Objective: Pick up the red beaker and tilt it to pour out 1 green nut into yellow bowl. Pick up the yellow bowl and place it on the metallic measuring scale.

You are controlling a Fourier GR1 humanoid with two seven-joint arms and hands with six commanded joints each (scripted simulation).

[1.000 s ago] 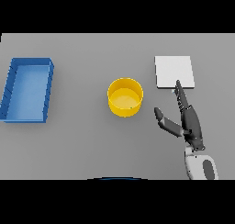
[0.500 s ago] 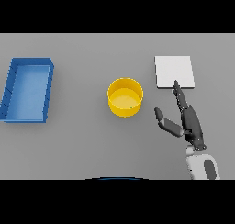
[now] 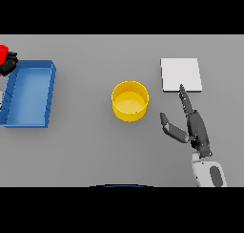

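Observation:
The yellow bowl [image 3: 129,101] stands upright at the table's middle; no nut shows inside it. The metallic scale [image 3: 180,74], a flat pale square, lies to its right, farther back. My right hand [image 3: 196,127] is open just right of the bowl and apart from it, with the thumb spread toward the bowl and a straight fingertip reaching the scale's near edge. At the far left edge, only a part of the red beaker [image 3: 3,52] shows, with my left hand [image 3: 9,63] curled against it above the blue tray's far corner.
A blue rectangular tray [image 3: 50,91] sits on the left side of the table. Grey tabletop separates it from the bowl.
The left hand with the red beaker has come into view at the far left edge. The right hand, bowl and scale have stayed in place.

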